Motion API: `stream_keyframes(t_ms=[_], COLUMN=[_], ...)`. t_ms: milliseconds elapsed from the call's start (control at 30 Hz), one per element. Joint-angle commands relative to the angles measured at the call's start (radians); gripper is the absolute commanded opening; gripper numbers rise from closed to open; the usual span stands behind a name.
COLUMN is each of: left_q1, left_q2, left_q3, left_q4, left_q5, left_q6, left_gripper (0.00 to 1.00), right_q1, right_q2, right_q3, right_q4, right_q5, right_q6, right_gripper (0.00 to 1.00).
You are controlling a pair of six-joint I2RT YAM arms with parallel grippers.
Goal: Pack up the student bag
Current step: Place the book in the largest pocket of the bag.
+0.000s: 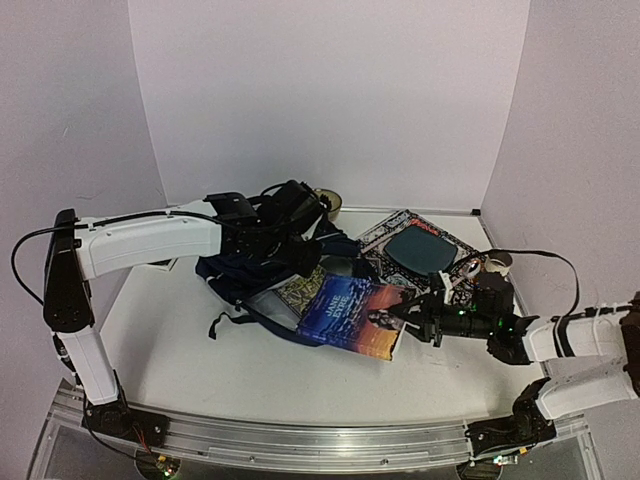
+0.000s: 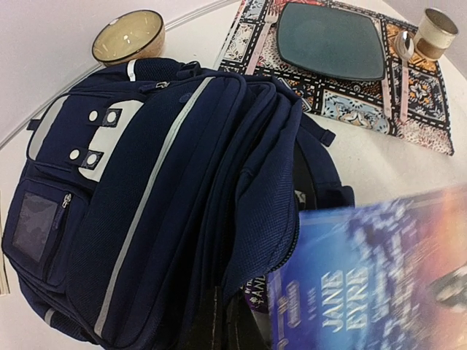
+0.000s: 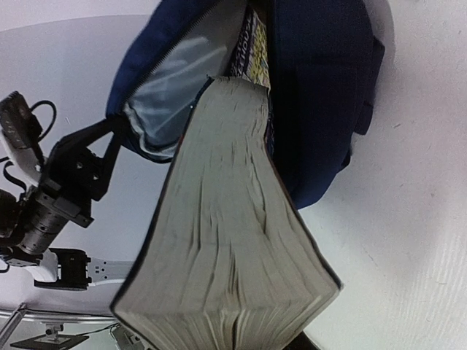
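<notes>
Gripping a thick Jane Eyre book [image 1: 345, 312] at its right edge with the right gripper [image 1: 403, 316], jaws clamped on it, and holding it tilted with its far end at the mouth of the student bag [image 1: 235, 272]. Just beyond, lying on its side on the white table [image 1: 200, 360], navy with a white stripe, mouth gaping toward the book and showing pale lining plus another patterned cover inside (title unreadable). At the bag's far top, among dark fabric, the left gripper [image 1: 295, 228], jaws hidden, so cannot tell whether open or closed. Farther right, a patterned placemat [image 2: 343, 106] carrying a dark square plate [image 2: 332, 40], a spoon [image 2: 403, 65] and a small cup [image 2: 438, 29]; farthest back, a tan bowl [image 2: 128, 36] just behind the bag
</notes>
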Motion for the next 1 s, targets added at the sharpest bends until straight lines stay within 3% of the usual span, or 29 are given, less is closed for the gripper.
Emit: stream_keyframes(t_ms=[0, 567, 967], left_q1=[-0.001, -0.001, -0.003], left_q2=[-0.075, -0.147, -0.17], left_q3=[0.087, 0.01, -0.013], left_q4=[0.096, 0.137, 0.202], left_q5=[0.023, 0.24, 0.361], left_q6=[-0.054, -0.102, -0.095], left_gripper=[0.0, 0.0, 0.0], right_q1=[0.027, 0.034, 0.111], right_q2=[0.111, 0.433, 0.616], right_q3=[0.122, 0.348, 0.552], right_q4=[0.432, 0.498, 0.383], right_q5=[0.04, 0.199, 0.316], right_q6=[0.085, 0.172, 0.126], right_gripper=[0.0, 0.0, 0.0])
